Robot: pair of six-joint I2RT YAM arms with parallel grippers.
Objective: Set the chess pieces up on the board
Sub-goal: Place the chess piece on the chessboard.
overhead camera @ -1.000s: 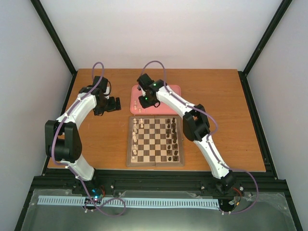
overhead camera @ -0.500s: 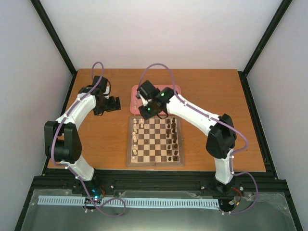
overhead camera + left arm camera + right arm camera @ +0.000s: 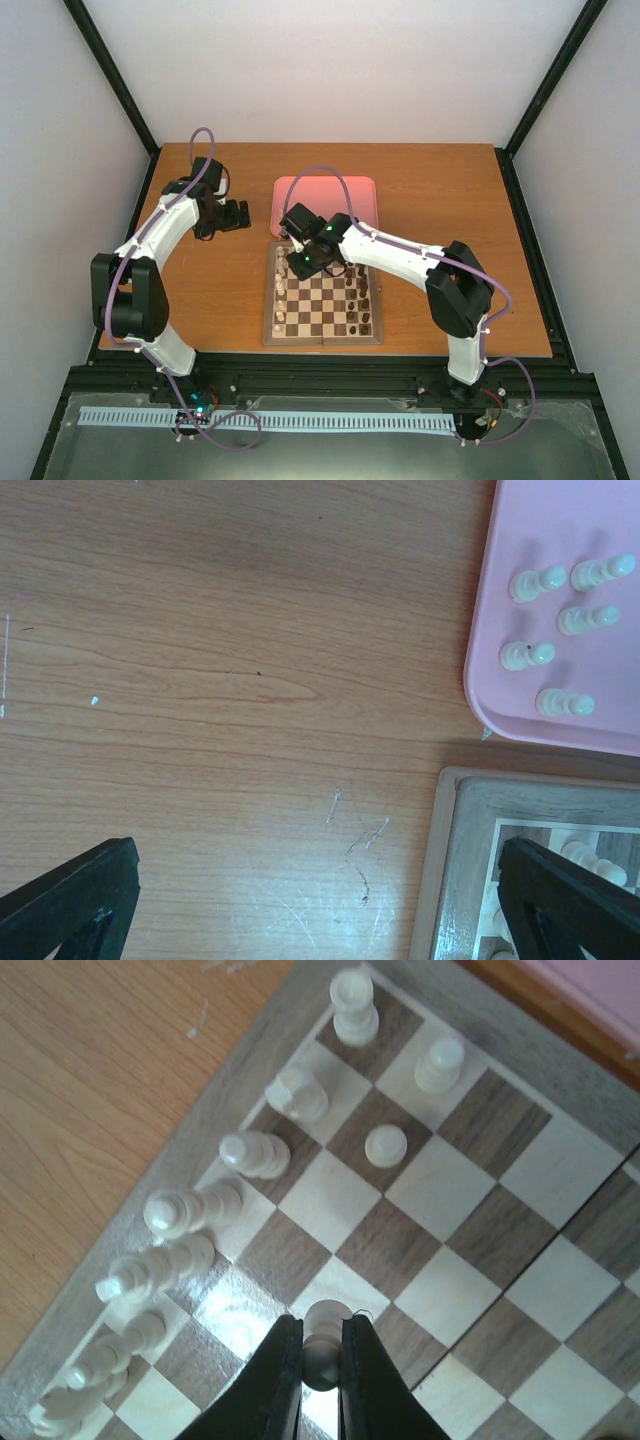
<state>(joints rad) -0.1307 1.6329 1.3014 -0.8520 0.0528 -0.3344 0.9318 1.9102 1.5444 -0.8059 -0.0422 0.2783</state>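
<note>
The board [image 3: 322,341] lies on the table [image 3: 450,200] with its cream back row [image 3: 190,1210] lined up along one edge, so this is the pawn-filling step. The left gripper [image 3: 320,905] hangs spread wide beside the pink tray [image 3: 500,680], where five spare pawns [image 3: 585,618] wait. The right gripper [image 3: 321,1338] pinches a cream pawn [image 3: 326,1317] just above the squares. The next move likely calls for lowering it squarely in line with the two standing pawns [image 3: 386,1145].

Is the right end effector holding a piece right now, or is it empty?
Holding. The right end effector is shut on a cream pawn, and its fingers pinch the pawn's sides over the board.
</note>
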